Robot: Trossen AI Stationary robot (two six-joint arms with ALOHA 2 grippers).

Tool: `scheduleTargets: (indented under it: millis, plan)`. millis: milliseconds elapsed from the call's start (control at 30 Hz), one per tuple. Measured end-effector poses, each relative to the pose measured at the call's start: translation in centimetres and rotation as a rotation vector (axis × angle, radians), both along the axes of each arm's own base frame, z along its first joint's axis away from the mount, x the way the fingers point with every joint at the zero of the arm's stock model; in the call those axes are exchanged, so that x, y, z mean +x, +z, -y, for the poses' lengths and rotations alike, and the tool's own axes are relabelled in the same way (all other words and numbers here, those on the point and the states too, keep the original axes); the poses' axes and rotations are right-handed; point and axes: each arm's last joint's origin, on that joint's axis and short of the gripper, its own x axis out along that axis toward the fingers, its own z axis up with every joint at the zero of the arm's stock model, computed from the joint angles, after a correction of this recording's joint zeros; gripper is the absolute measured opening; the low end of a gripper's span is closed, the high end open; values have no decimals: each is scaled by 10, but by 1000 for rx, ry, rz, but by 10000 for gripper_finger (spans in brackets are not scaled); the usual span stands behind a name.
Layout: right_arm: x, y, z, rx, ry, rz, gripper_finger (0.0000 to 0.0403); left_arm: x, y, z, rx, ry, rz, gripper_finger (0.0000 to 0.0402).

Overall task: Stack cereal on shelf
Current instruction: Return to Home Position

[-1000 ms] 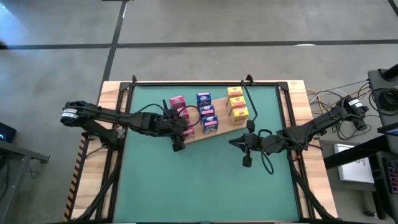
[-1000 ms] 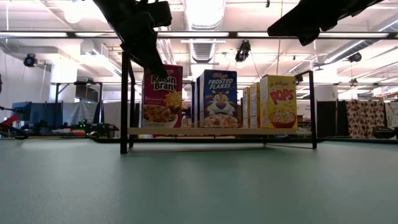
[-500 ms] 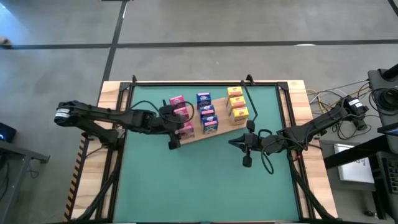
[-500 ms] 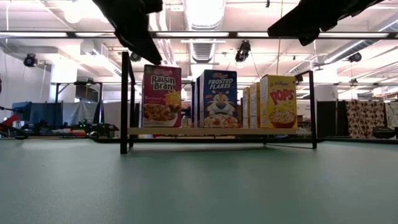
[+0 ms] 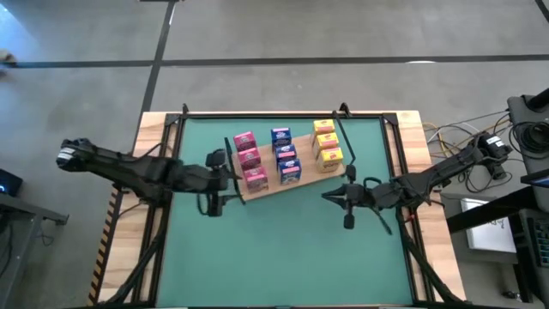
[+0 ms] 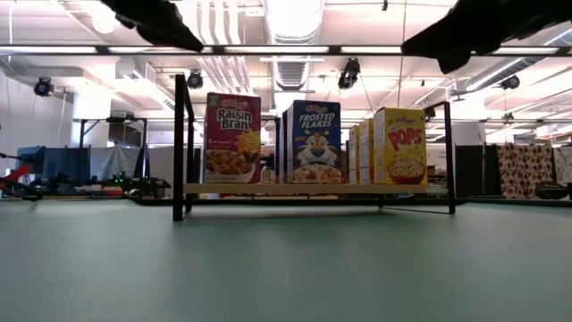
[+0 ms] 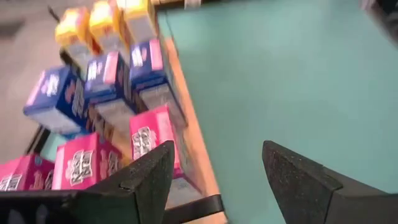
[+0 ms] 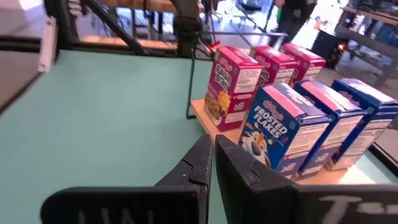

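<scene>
nine cereal boxes (image 5: pixel 285 156) are standing in pink, blue and yellow rows on the wooden shelf (image 5: pixel 310 178). the left gripper (image 5: pixel 225 180) is hovering just beside its pink end, fingers spread wide, holding nothing. the right gripper (image 5: pixel 329 196) is hanging near the yellow end, fingers pressed together.

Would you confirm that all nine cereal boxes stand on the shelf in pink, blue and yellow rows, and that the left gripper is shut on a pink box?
One detail is off: the left gripper is open and empty, clear of the pink boxes, as the left wrist view shows. The rest is right.
</scene>
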Motion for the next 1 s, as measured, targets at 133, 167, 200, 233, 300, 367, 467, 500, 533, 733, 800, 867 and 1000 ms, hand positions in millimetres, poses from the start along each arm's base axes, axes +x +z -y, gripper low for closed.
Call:
scheduleTargets:
  millis: [133,167,200,233,300,367,467,500,533,733,800,867,1000]
  plan:
    - [-11,-4,4,7,20,73,12,-21,-16,-2,-16,-22,155,223]
    - [-14,-5,6,1,23,96,12,-26,-21,-3,-22,-22,186,220]
    - [-17,-7,7,-4,25,117,12,-31,-25,-5,-26,-21,220,218]
    - [-20,-10,8,-9,27,137,12,-35,-29,-6,-26,-22,251,215]
    - [-26,-15,11,-9,25,175,12,-45,-37,-8,-20,-28,306,209]
    - [-31,-19,16,0,17,216,12,-52,-42,-10,-15,-29,362,203]
    - [-37,-23,24,15,34,280,12,-62,-48,-15,-4,-19,441,195]
    - [-38,-24,27,18,46,296,12,-65,-50,-16,1,-12,464,192]
    - [-38,-24,30,23,56,312,12,-67,-52,-18,8,-6,476,189]
    - [-40,-19,50,19,78,361,12,-78,-58,-29,27,57,546,173]
    - [-39,-15,56,20,86,376,12,-80,-60,-32,31,77,553,168]
    - [-39,-14,62,20,82,385,12,-82,-59,-34,35,95,563,164]
    - [-39,-14,70,22,58,382,12,-85,-60,-38,50,119,567,157]
